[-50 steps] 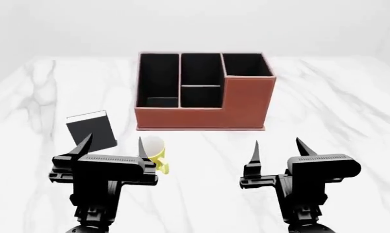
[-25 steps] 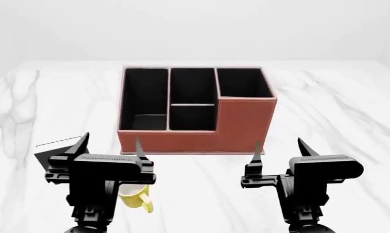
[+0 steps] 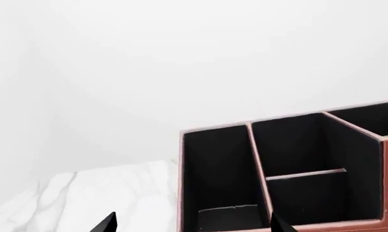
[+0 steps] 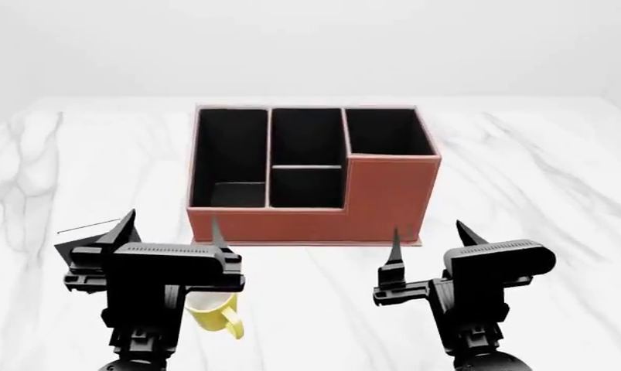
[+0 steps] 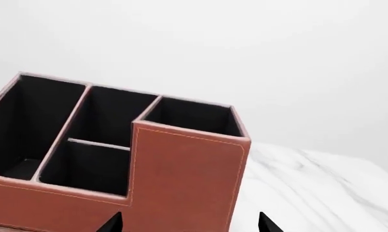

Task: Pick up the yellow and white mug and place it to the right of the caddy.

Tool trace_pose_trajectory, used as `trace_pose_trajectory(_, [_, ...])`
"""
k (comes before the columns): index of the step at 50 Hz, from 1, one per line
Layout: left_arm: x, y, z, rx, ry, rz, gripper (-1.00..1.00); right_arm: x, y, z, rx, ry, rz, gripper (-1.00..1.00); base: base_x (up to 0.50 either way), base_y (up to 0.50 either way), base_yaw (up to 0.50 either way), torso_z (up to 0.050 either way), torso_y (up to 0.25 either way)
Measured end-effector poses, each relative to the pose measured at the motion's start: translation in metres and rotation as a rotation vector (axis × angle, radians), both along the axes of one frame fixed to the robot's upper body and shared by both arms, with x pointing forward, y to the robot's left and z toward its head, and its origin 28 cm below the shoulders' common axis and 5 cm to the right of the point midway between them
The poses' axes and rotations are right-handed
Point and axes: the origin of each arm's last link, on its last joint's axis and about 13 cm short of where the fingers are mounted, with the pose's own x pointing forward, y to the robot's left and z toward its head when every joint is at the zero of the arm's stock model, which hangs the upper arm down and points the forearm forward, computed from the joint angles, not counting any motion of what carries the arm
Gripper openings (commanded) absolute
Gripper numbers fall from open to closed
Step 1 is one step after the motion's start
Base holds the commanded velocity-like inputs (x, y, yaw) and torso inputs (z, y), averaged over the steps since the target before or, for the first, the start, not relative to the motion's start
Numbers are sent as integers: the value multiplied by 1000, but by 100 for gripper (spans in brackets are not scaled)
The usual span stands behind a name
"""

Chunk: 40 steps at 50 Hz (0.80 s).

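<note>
Reddish-brown caddy (image 4: pixel 315 174) sits mid marble surface (image 4: pixel 537 170), tall corner section at its right front. Yellow and white mug (image 4: pixel 215 313) rests on surface near caddy's left front corner, mostly hidden under left pincer (image 4: pixel 165 236). Left pincer spread wide, holding nothing. Right pincer (image 4: pixel 426 238) also wide, empty, hovering before caddy's right front. Small black box (image 4: pixel 83 243) pokes out behind left arm, mostly hidden.
</note>
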Motion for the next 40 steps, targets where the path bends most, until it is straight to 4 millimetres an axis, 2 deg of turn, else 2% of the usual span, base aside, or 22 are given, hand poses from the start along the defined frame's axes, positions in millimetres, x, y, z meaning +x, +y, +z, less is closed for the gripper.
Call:
trace_pose_trajectory(20, [-2, 6, 9, 8, -33, 51, 100, 8, 16, 6, -44, 50, 157, 100, 0, 0, 0, 0, 0])
trace_pose_trajectory(40, [-3, 11, 15, 4, -59, 99, 100, 22, 48, 8, -2, 141, 338, 100, 0, 0, 0, 0, 0])
